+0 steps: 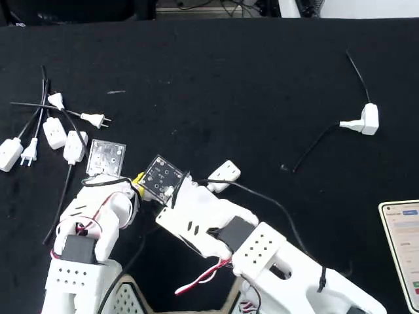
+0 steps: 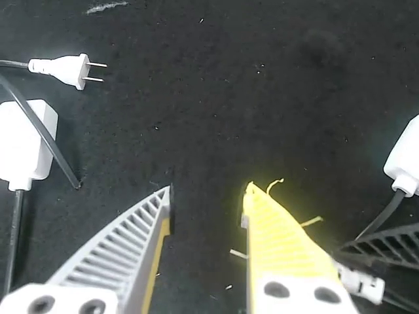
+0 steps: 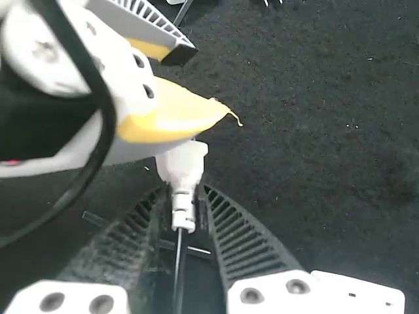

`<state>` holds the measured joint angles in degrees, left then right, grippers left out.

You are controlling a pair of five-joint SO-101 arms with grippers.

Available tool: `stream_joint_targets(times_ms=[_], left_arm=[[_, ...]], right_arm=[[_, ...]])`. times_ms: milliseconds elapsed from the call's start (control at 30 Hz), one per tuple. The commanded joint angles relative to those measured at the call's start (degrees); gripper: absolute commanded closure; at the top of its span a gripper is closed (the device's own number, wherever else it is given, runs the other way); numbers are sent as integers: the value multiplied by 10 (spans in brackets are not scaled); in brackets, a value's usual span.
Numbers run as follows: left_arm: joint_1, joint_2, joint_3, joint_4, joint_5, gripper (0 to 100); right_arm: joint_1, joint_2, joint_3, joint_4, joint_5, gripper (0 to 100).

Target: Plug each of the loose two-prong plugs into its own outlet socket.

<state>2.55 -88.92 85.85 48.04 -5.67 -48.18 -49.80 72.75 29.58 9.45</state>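
1. The plug [image 3: 183, 167] is pinched at its cord end by the right end effector [image 3: 183, 191], whose black fingers are closed on it. Its prongs are hidden behind the left arm's yellow finger [image 3: 177, 121], which sits right up against it.
2. The left end effector [image 2: 208, 190] is partly open with nothing in it, low over the tabletop [image 1: 229, 78] and just beside the held plug.
3. A socket [image 1: 224, 175] lies on the tabletop just beside the right end effector, its cord trailing off past that arm.
4. Over on the left sits a tangle that includes a spare plug [image 2: 65, 67] and a spare socket [image 2: 23, 140]. Far to the right, a pair [image 1: 366, 120] looks already joined.
5. To my eye the step in hand is plug gripped, not yet mated. Next, the crowded end effectors need to part. Then the prongs need turning square to the near socket's slots, likely with the free left one pinning the socket so it won't slide.
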Motion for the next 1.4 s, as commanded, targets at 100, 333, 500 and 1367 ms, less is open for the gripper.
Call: stream_joint_targets(times_ms=[100,333,500,1367], left_arm=[[-5,1,4,-5,-4,815],[-6,-2,7,-5,-4,815],[-6,-4,7,-5,-4,815],[-156,-4,-22,-5,44,816]], right_arm=[[24,-21,-51,-10,0,988],[25,-18,-74,9,0,988],[27,-16,-52,11,1,988],[-65,197,-91,16,37,798]])
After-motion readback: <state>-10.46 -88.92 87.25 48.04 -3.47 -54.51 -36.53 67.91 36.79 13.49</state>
